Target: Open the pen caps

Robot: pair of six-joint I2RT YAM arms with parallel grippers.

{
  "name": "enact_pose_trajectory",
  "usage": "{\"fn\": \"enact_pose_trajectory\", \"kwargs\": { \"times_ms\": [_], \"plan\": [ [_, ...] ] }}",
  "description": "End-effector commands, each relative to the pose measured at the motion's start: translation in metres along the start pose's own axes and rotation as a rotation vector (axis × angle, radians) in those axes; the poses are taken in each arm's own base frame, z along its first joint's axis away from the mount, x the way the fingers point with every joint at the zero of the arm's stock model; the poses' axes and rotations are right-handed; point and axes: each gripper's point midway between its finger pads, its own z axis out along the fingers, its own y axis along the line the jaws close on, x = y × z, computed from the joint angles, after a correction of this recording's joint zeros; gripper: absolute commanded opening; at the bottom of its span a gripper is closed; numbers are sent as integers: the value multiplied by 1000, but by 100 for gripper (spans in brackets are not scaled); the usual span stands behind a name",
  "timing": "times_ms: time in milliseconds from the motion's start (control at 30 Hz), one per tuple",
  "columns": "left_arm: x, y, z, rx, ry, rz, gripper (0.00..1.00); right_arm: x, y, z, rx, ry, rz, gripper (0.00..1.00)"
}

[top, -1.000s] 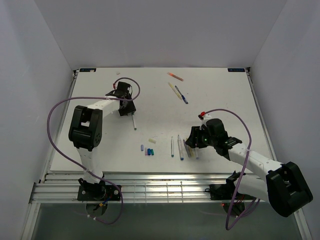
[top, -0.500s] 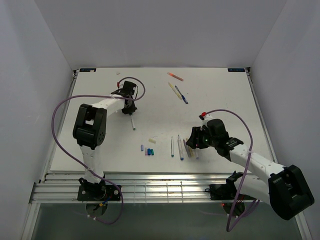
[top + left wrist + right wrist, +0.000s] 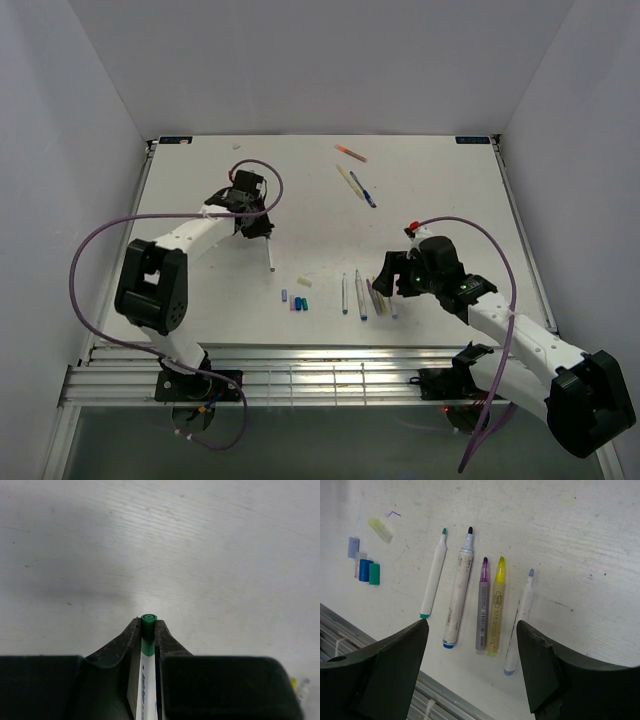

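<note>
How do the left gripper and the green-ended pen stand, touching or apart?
Touching. The left wrist view shows the left gripper shut on the green-ended pen, both fingers against its barrel.

The white table (image 3: 450, 200) stood inside a plain enclosure with a back wall (image 3: 320, 60), a left wall (image 3: 60, 150) and a right wall (image 3: 590, 120), all pale grey-white. The light was soft and even. Metal slats (image 3: 320, 378) ran along the near edge. The tabletop carried faint scuffs and a small purple ink mark (image 3: 394, 514).

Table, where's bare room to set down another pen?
Bare table right of the far pens, and the near strip left of the loose caps. Crowded: the pen row just right of those caps.
</note>
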Motion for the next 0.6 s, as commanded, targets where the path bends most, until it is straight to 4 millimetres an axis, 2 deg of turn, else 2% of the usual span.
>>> {"fn": "enact_pose_trajectory", "kwargs": {
  "times_ms": [0, 67, 100, 167, 200, 267, 333, 400, 467, 533, 567],
  "plan": [
    [-15, -56, -70, 278, -108, -9, 0, -31, 23, -13, -73, -77, -4, 77],
    [-2, -79, -89, 376, -94, -5, 0, -33, 40, -16, -164, -75, -1, 79],
    [5, -82, -94, 401, -92, -10, 0, -37, 53, -17, -237, -90, -6, 79],
    [11, -101, -118, 500, -104, -22, 0, -41, 65, -19, -293, -107, 28, 79],
    [20, -100, -119, 518, -86, -30, 0, -47, 75, -21, -339, -142, 25, 79],
    [24, -113, -140, 620, -93, -54, 0, -50, 88, -24, -402, -167, 58, 78],
    [38, -115, -144, 669, -71, -65, 0, -52, 110, -29, -513, -198, 38, 77],
    [39, -124, -158, 748, -88, -77, 0, -47, 130, -31, -578, -188, 37, 77],
    [46, -128, -162, 785, -84, -79, 0, -48, 146, -26, -604, -183, 16, 77],
    [54, -132, -164, 815, -50, -90, 0, -40, 160, -15, -589, -151, -8, 76],
    [56, -137, -167, 834, -49, -88, 0, -43, 173, -16, -597, -172, -22, 76]
  ]
}}
